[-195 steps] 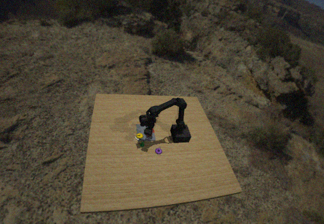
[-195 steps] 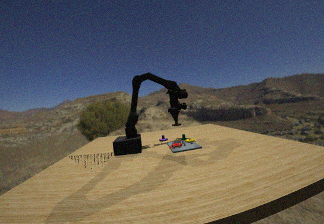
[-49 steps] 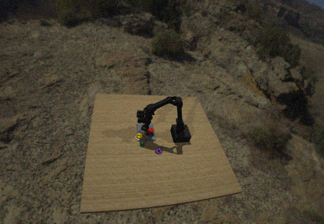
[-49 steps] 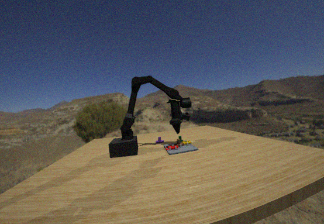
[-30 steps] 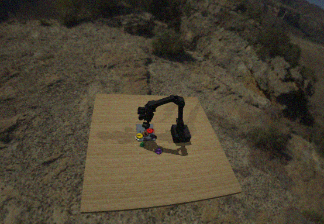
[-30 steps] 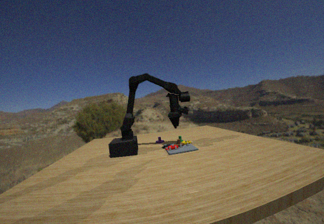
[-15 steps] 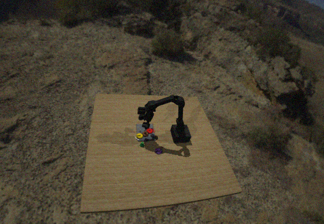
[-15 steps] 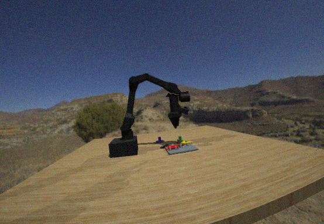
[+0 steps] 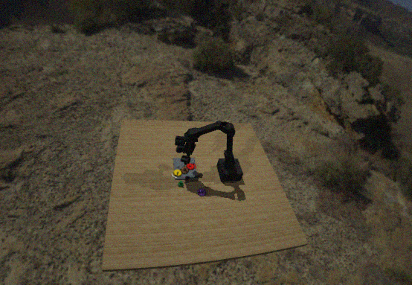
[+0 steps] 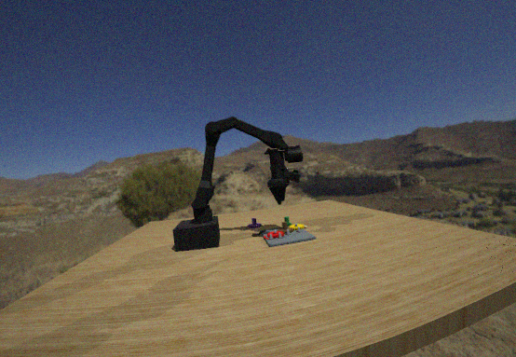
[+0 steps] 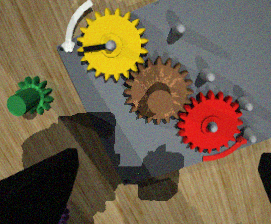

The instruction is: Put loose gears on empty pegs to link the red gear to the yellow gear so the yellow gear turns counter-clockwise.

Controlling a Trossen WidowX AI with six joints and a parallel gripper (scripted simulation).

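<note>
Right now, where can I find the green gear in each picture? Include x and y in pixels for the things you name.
Top: the green gear (image 9: 181, 184) (image 10: 286, 221) (image 11: 35, 95) is just below the grey board (image 9: 178, 161) (image 10: 290, 239) (image 11: 231, 30), left of the purple gear.
Exterior: it is behind the board, just left of the yellow gear.
Wrist: it is at the left, below the white arrow.
Shared landmark: the yellow gear (image 9: 177, 173) (image 10: 298, 226) (image 11: 128, 37), on the board in every view.

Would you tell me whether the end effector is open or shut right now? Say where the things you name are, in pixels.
Open: in the wrist view, the end effector's (image 9: 185, 159) (image 10: 279, 203) (image 11: 168, 160) two dark fingers stand wide apart, with nothing held between them.
</note>
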